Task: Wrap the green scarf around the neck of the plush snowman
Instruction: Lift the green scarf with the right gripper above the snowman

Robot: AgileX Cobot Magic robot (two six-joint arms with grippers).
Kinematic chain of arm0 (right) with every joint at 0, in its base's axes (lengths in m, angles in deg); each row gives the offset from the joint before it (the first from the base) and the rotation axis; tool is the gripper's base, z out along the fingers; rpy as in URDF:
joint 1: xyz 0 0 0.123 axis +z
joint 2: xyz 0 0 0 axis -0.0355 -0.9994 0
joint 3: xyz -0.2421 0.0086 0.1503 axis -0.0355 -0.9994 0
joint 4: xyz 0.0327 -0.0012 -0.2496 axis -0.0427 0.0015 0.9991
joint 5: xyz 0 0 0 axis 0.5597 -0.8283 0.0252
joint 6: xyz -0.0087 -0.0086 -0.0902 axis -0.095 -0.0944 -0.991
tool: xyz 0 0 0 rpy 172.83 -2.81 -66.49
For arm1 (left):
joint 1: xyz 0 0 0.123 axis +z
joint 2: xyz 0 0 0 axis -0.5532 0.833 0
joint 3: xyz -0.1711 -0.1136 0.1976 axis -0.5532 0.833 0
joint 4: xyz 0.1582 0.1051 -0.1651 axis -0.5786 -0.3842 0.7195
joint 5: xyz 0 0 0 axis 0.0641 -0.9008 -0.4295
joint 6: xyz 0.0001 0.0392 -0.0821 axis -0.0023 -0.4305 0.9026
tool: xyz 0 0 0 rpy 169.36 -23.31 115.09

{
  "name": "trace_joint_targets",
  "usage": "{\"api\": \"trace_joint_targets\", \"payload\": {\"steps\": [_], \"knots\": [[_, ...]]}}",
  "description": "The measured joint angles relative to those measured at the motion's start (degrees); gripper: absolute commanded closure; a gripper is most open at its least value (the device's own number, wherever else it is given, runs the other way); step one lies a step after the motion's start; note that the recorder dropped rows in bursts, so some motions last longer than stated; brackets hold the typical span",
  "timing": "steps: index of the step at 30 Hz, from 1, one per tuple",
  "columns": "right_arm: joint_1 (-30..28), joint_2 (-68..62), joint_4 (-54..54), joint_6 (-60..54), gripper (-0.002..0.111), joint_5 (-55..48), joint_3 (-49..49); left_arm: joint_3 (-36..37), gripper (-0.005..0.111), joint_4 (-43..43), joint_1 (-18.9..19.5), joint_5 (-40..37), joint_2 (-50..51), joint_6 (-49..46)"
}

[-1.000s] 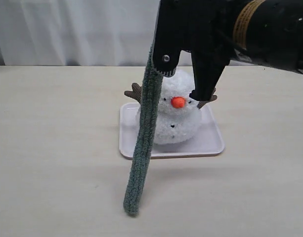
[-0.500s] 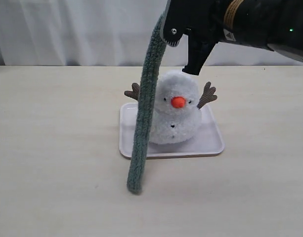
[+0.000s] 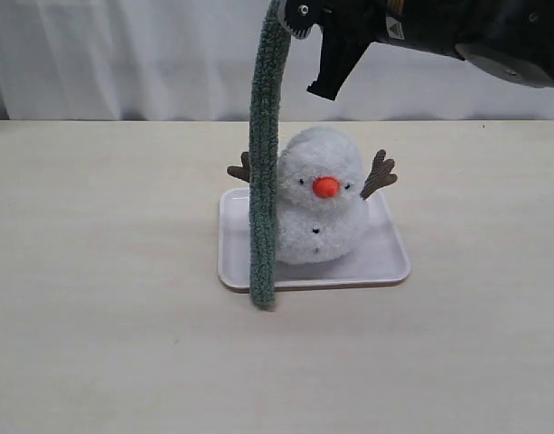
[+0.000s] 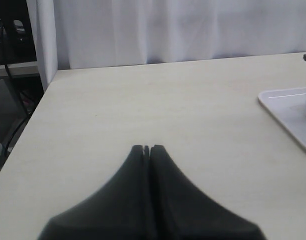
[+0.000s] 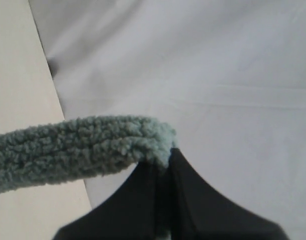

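The scarf (image 3: pixel 263 181) is judged soft, light, floppy fleece, best taken near an end so the length drapes. One end is pinched in the right pincer (image 5: pixel 162 165), held high. The rest hangs down beside the snowman (image 3: pixel 320 203), tip at the tray (image 3: pixel 385 262) front rim. The left pincer (image 4: pixel 147 148) is pressed together, nothing held.

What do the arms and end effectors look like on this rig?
The right arm has a glossy black housing, a yellow-and-white label and a silver screw by the finger mount. The left end effector and right end effector have matte black fingers tapering to narrow tips.
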Motion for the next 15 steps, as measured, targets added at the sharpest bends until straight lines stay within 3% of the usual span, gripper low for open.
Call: {"api": "trace_joint_targets", "payload": {"steps": [8,15], "knots": [[-3.3,-3.0,-1.2,1.5,0.104,0.2,0.0,0.0,0.107,0.0,0.0,0.0,0.0,0.0],[-6.5,-4.8,-15.3,2.8,0.104,-0.6,0.1,0.0,0.107,0.0,0.0,0.0,0.0,0.0]]}}
